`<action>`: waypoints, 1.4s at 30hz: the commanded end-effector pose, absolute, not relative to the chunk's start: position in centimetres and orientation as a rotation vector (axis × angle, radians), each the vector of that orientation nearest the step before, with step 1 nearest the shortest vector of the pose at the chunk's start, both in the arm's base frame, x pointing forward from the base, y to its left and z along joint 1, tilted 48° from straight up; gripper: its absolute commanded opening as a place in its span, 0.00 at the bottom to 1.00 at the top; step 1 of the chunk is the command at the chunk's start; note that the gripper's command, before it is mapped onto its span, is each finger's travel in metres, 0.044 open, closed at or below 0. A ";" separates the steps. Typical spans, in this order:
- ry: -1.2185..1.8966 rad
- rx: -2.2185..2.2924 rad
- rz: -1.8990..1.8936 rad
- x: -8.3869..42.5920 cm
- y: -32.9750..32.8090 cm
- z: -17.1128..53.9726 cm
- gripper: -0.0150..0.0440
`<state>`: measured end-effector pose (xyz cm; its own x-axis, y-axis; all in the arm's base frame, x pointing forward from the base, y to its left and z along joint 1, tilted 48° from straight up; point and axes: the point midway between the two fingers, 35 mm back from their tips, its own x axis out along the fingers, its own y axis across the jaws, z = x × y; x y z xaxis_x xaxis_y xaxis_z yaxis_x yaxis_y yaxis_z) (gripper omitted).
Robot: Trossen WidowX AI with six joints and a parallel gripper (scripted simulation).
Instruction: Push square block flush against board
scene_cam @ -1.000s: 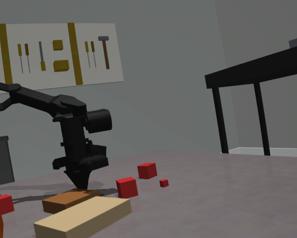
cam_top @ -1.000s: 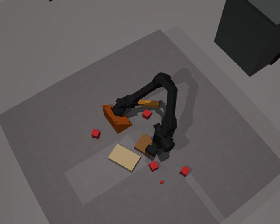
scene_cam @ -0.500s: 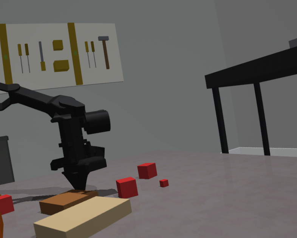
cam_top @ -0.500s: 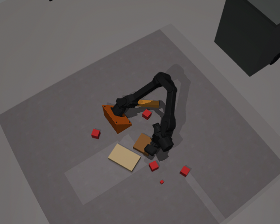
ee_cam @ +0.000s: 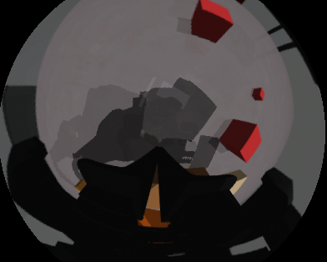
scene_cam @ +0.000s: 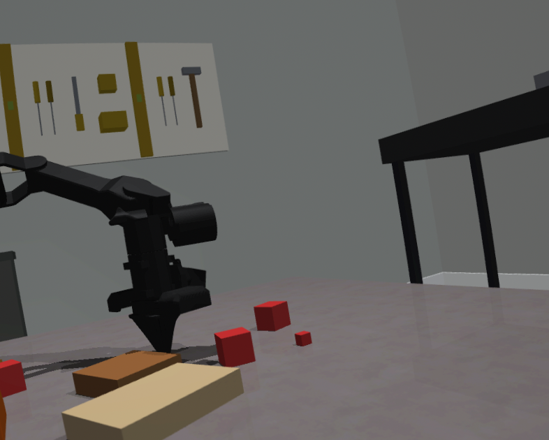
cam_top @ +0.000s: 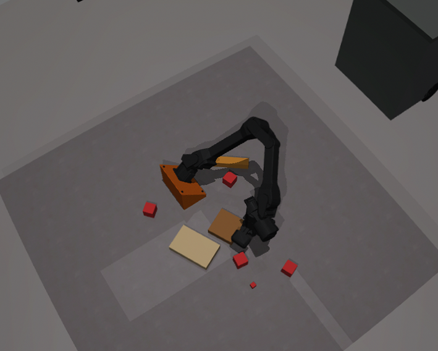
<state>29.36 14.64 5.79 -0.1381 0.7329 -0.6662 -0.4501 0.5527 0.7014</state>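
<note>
Seen from above, a red cube (cam_top: 149, 209) sits farthest left among the loose pieces on the table (cam_top: 76, 187) (scene_cam: 389, 367) (ee_cam: 104, 54). To its right is the orange base (cam_top: 184, 200) (scene_cam: 1, 417) (ee_cam: 153, 219) of the black arm (cam_top: 270, 167) (scene_cam: 77, 181).

The board (cam_top: 194, 246) (scene_cam: 151, 396) (ee_cam: 238, 183), pale tan, lies flat on the near side of the base. The square block (cam_top: 223, 224) (scene_cam: 126, 367) (ee_cam: 153, 196), brown, lies flat just beside it, on its far right. A narrow gap separates their facing sides, which run roughly parallel, and the block sits toward the board's right end.

Beyond the block are a second red cube (cam_top: 229, 179) (scene_cam: 11, 378) and, farther off, an amber wedge (cam_top: 234, 161) (ee_cam: 81, 185), partly covered by the arm.

The hand (cam_top: 242, 227) (scene_cam: 165, 352) (ee_cam: 158, 150) points down at the block's right side, away from the board. It is closed, its fingertips together with nothing between them; I cannot tell whether they touch the block.

Near the hand, on its near side, is a third red cube (cam_top: 240, 260) (scene_cam: 234, 346) (ee_cam: 243, 138). A tiny red cube (cam_top: 253, 284) (scene_cam: 302, 338) (ee_cam: 259, 93) lies nearer and slightly right. A fourth red cube (cam_top: 288, 268) (scene_cam: 272, 315) (ee_cam: 212, 21) is farthest right of these pieces.
</note>
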 end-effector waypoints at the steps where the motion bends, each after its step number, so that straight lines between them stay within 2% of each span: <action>1: 1.362 0.272 1.038 30.1 14.9 6.0 0.25; 11: 1.361 0.272 1.039 31.3 15.5 6.4 0.25; 17: 1.363 0.271 1.038 31.6 11.3 9.9 0.25; 28: 1.303 0.189 1.106 30.8 8.6 7.0 0.25; 31: 1.303 0.189 1.106 30.8 8.8 6.8 0.25; 35: 1.301 0.191 1.108 30.1 12.4 3.6 0.25; 42: 1.301 0.191 1.108 30.0 12.6 3.4 0.25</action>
<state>29.91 12.68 3.51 -0.1453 0.7294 -0.6685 -0.5472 0.5037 0.6685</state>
